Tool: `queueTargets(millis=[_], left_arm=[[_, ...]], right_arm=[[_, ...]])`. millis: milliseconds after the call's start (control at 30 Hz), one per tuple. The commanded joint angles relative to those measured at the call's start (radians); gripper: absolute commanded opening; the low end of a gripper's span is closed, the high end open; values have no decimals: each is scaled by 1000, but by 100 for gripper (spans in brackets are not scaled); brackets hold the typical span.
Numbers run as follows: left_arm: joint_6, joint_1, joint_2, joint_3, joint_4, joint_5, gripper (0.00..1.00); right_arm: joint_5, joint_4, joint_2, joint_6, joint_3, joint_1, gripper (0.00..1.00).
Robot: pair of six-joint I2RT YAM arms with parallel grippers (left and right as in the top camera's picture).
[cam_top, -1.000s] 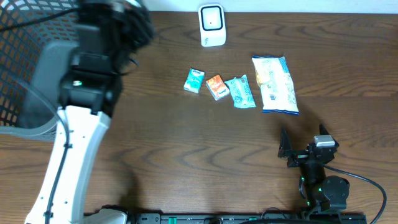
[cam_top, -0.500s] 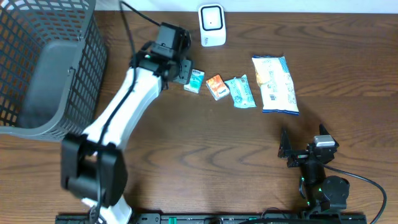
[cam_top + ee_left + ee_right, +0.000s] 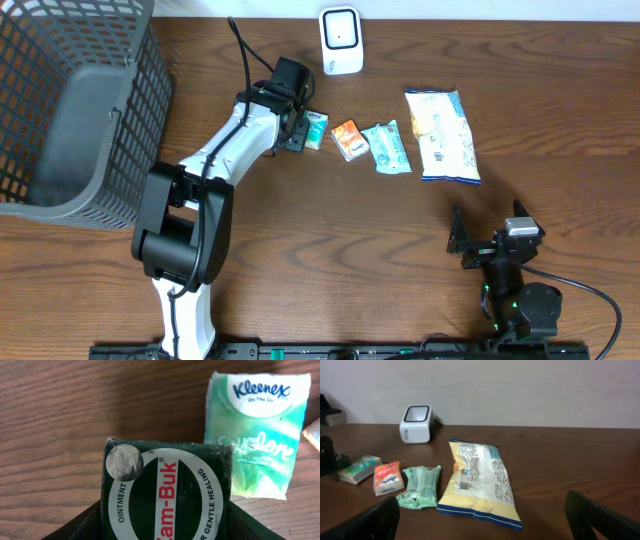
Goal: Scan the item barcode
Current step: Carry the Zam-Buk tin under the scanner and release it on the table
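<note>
Evidently light and stiff, the Zam-Buk box (image 3: 167, 495) sits clamped side-to-side in the left fingers (image 3: 80, 525); right fingers (image 3: 372, 520) gape empty

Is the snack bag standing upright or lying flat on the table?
Lying flat: the bag shows its whole printed face from overhead, resting on the table.

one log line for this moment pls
left pincer: shut on zam-buk box, next to kleenex pack | right pincer: open, empty | scanner: away from both arms
</note>
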State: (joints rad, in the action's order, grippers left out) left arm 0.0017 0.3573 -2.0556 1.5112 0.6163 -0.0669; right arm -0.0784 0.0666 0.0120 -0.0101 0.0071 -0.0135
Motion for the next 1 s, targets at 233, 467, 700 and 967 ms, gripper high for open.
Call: queueTargets(millis=[233,467,700,967], left_arm=[[-43,-21,10,5,-19,-102,63],[-157,-62,18,7,-18,-74,63],[-157,-60,18,7,8,4,72],[-157,-60,63,27,12,4,88]], right_arm=[[-3,5,-5,11,-1,-7,99],[-3,5,-5,11,-1,-7,99],[-3,5,-5,11,-1,-7,99],[-3,4,-5,11,-1,-7,99]])
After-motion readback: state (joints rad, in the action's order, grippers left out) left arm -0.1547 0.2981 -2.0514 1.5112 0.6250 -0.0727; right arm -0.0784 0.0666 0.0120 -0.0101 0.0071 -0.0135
